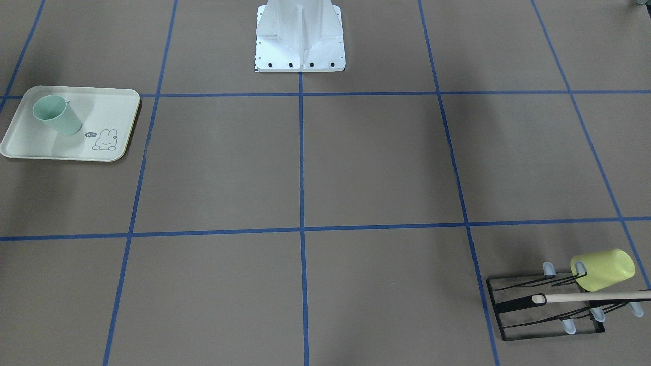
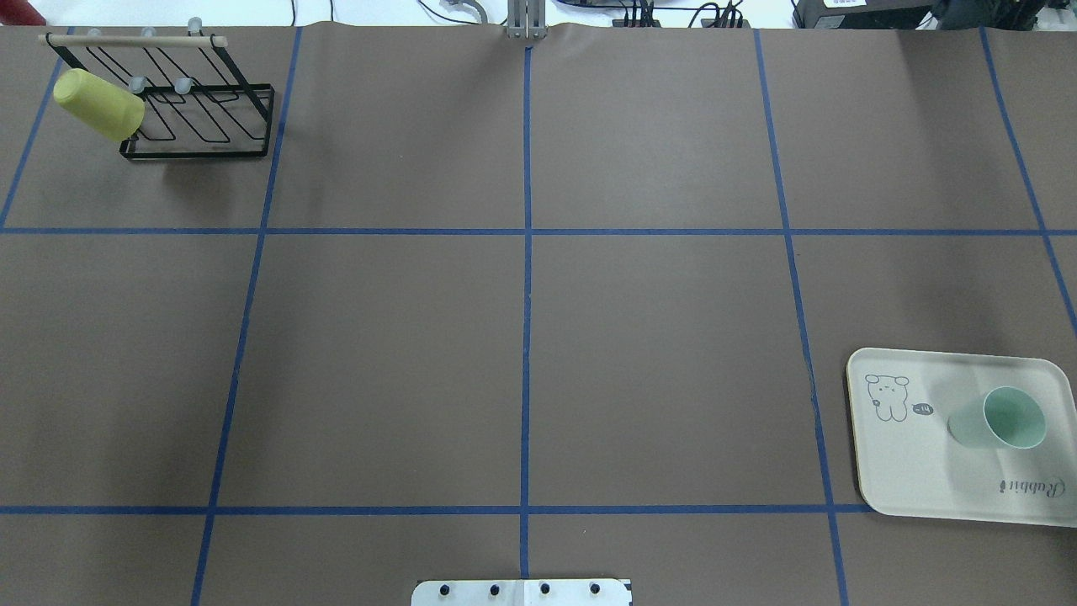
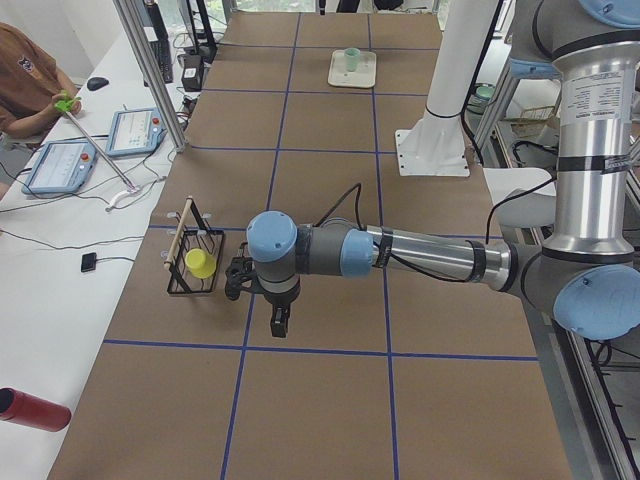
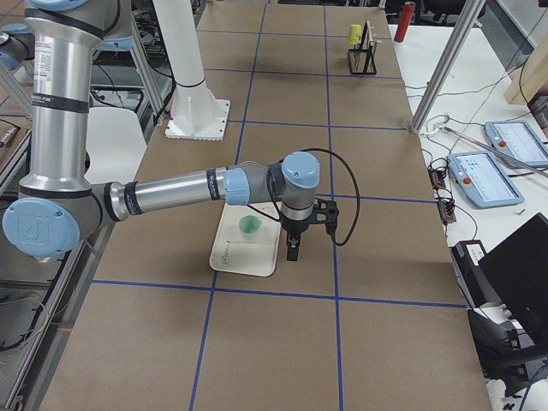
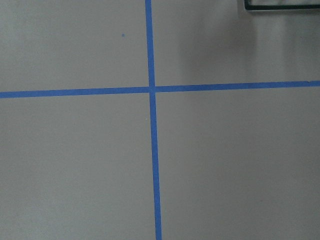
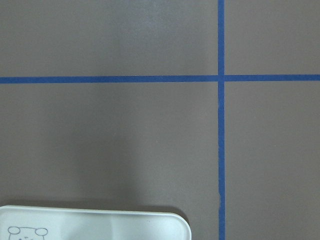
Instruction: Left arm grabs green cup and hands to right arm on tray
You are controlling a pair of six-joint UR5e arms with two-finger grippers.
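Observation:
The green cup [image 2: 1001, 419] stands upright, mouth up, on the cream tray [image 2: 917, 480] at the table's right side; it also shows in the front-facing view [image 1: 56, 115] and the exterior right view [image 4: 249, 228]. My left gripper [image 3: 278, 322] shows only in the exterior left view, pointing down above the table near the rack; I cannot tell if it is open. My right gripper [image 4: 293, 250] shows only in the exterior right view, pointing down beside the tray's outer edge; I cannot tell if it is open. Neither gripper touches the cup.
A brighter yellow-green cup [image 2: 97, 105] hangs on a black wire rack [image 2: 210, 126] with a wooden bar at the far left corner. Blue tape lines grid the brown table. The robot's white base [image 1: 300, 38] stands at the near middle edge. An operator [image 3: 25, 80] sits beyond the table.

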